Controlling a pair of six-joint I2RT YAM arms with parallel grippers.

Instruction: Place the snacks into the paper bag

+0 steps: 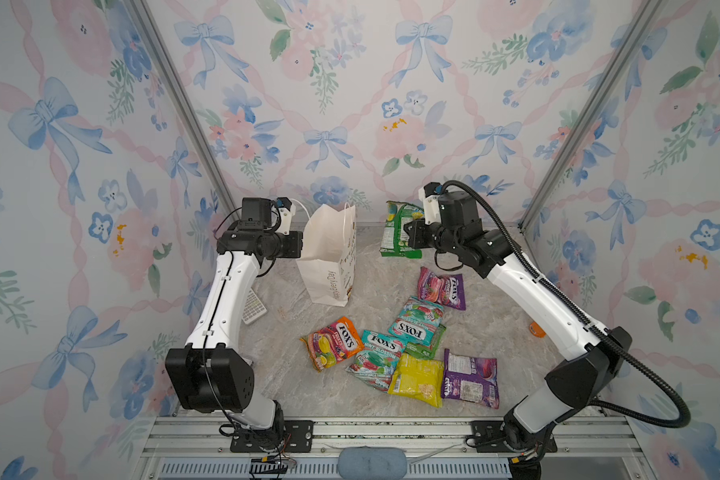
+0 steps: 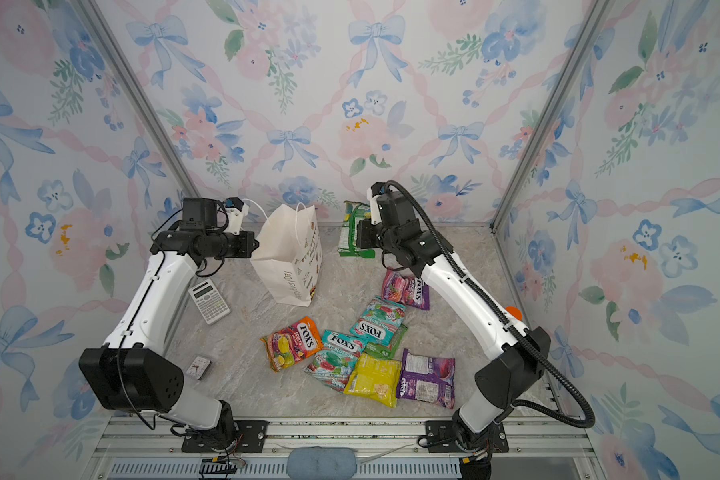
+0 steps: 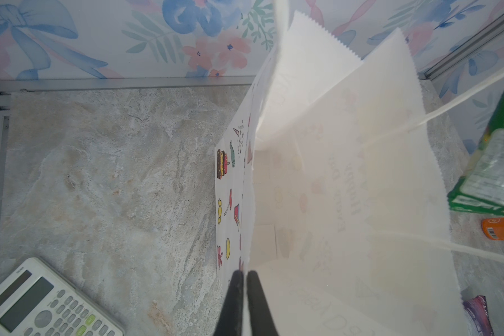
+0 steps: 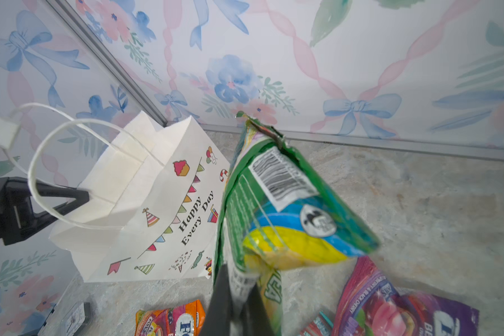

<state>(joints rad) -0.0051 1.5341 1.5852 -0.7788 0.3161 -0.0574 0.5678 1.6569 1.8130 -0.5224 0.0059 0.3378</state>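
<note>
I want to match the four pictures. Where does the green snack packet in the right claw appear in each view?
In a top view: the green packet stands right of the paper bag, near the back wall.
In a top view: the same, right of the paper bag.
Left wrist view: cut off at the picture's edge, beyond the paper bag's mouth.
Right wrist view: in the middle, pinched by the right claw.
Shared landmark: the paper bag.

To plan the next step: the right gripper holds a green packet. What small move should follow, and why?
Probably carry the green packet sideways over the paper bag: the right gripper holds it lifted beside the bag, whose rim the left gripper pinches open.
</note>
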